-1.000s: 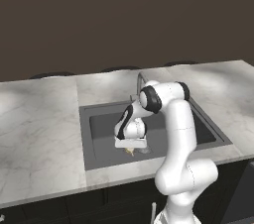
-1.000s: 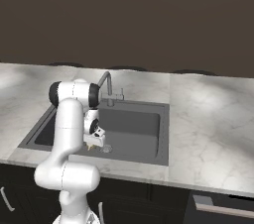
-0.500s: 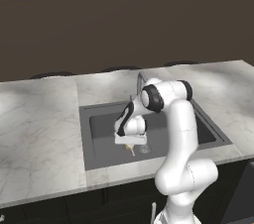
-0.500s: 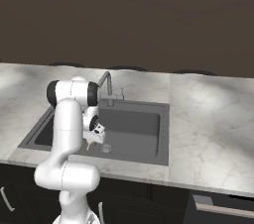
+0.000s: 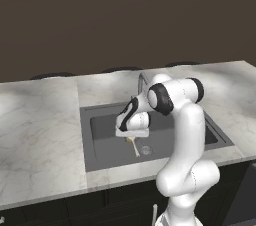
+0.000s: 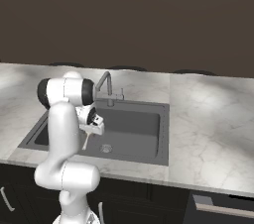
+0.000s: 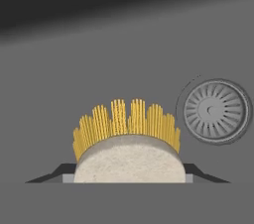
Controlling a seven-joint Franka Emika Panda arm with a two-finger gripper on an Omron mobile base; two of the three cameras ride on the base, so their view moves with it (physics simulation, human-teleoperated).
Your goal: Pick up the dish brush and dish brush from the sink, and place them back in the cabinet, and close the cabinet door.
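The dish brush (image 7: 129,161), with a pale cream round head and yellow bristles, sits between my gripper's (image 7: 129,179) two dark finger tips, and the gripper is shut on it. From the left base view the gripper (image 5: 132,133) hangs just above the floor of the dark grey sink (image 5: 100,142), the brush (image 5: 133,146) dangling below it. The right base view has the gripper (image 6: 93,128) and brush (image 6: 85,141) over the left part of the sink (image 6: 141,134). The cabinet and its door are in view below the counter.
The round drain (image 7: 216,111) lies just right of the brush head, near the basin's front (image 5: 146,150). A slim grey faucet (image 5: 141,77) (image 6: 106,82) rises behind the gripper. Marble counter (image 5: 40,130) surrounds the sink, with a dark wall behind it.
The gripper has risen a little off the sink floor with the cream-headed brush in its grip. The base has stayed put.
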